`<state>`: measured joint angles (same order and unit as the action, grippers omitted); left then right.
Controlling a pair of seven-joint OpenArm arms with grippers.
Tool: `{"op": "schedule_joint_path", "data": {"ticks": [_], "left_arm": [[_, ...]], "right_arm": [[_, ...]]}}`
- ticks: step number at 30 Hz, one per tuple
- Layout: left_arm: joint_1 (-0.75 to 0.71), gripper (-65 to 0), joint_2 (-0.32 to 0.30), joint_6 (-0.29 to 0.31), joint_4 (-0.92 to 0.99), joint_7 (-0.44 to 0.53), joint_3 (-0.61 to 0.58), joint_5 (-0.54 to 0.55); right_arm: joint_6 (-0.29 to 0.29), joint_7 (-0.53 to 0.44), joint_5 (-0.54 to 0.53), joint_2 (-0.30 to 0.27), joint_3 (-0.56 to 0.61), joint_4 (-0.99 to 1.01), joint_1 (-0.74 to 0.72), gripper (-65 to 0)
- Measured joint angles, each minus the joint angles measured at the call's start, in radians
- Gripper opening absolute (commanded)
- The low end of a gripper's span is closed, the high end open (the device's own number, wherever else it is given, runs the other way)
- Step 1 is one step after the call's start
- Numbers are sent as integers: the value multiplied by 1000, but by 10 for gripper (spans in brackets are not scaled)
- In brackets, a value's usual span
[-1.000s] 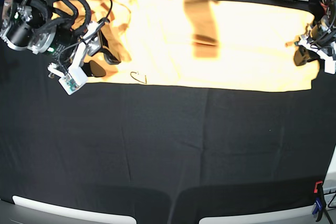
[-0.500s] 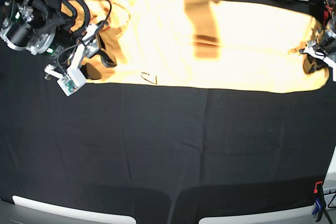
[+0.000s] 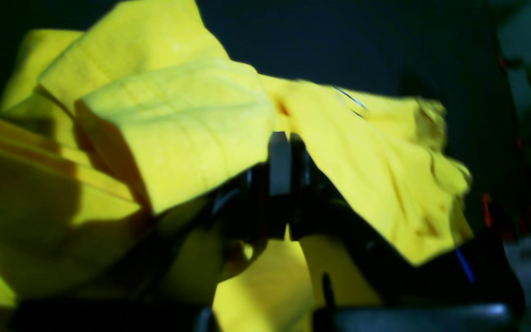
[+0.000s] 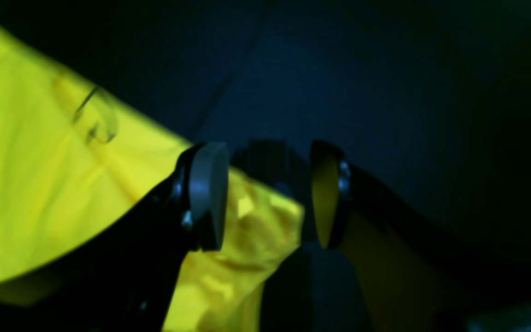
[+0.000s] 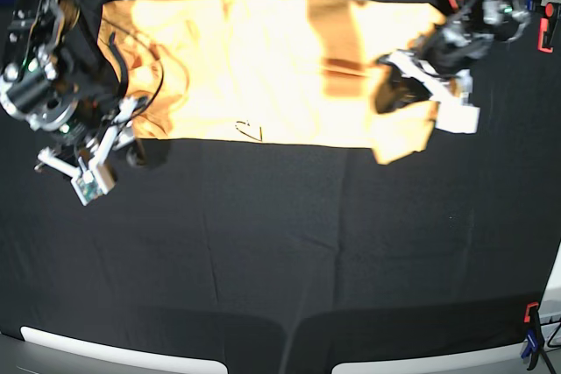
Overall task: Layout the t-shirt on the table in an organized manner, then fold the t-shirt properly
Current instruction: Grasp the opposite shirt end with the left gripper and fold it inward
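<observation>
Your left gripper point(image 3: 280, 161) is clamped on the end of the pale orange-yellow cloth t-shirt point(image 5: 280, 67), lifting that end over the shirt's body, apparently to fold it inward, while the rest lies along the far side of the matte black cloth-covered table point(image 5: 280, 260). Your right gripper point(image 4: 265, 193), fingers spread and holding nothing, hovers at the opposite end, just off the near corner. Watch the dark cables beside it and the small dark mark point(image 5: 250, 130) near the front hem.
</observation>
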<state>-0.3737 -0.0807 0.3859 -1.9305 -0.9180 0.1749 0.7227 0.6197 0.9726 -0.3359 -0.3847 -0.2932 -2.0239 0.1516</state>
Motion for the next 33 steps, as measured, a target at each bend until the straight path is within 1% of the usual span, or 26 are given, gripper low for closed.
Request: {"op": "schedule_joint_path", "data": {"ticks": [3, 4, 7, 8, 12, 15, 19, 20, 22, 23, 24, 25, 26, 29, 30, 31, 33], "left_arm": [[0, -650, 0, -2, 0, 0, -99, -47], [0, -650, 0, -20, 0, 1, -127, -51], [3, -650, -3, -72, 0, 32, -212, -113], [3, -650, -3, -82, 0, 58, -238, -141], [17, -650, -3, -167, 0, 136, -326, -217], [41, -650, -3, -219, 0, 134, -379, -269], [53, -650, -6, -222, 0, 134, -435, -302], [52, -636, -6, -222, 0, 134, -450, -302], [53, -470, -6, -220, 0, 134, -480, -304], [53, -394, -6, -196, 0, 134, -496, -305], [53, -337, -6, -165, 0, 138, -511, -301], [53, -308, -6, -126, 0, 155, -529, -303], [55, -304, -6, -85, 0, 162, -547, -294], [84, -304, -6, 68, -5, 159, -589, -235], [92, -304, -6, 91, -20, 158, -595, -230], [92, -304, -5, 84, -44, 156, -594, -234], [90, -304, -6, 81, -99, 130, -562, -297]], "right_arm": [[-2, 4, 3, -8, -29, 64, -27, -369], [0, 4, 3, -16, -37, 81, -35, -369], [-2, 4, 2, -43, -58, 118, -44, -369], [-3, 5, 2, -48, -64, 123, -43, -369], [-3, 6, -1, -62, -74, 126, -41, -369], [-3, 4, -6, -61, -74, 126, -40, -369], [-2, 4, -5, -62, -74, 126, -41, -369], [-2, 4, -5, -61, -74, 126, -41, -369], [-3, 4, -5, -62, -74, 126, -41, -369], [-3, 4, -5, -62, -74, 126, -41, -369], [-3, 4, -5, -61, -74, 126, -41, -369], [-3, 4, -5, -62, -74, 126, -41, -369], [-3, 4, -5, -62, -74, 126, -41, -369], [-3, 4, -5, -61, -74, 126, -41, -369], [-3, 4, -5, -62, -74, 126, -41, -369], [-2, 4, -5, -61, -74, 126, -41, -369], [-2, 4, -5, -61, -74, 126, -41, -369]]}}
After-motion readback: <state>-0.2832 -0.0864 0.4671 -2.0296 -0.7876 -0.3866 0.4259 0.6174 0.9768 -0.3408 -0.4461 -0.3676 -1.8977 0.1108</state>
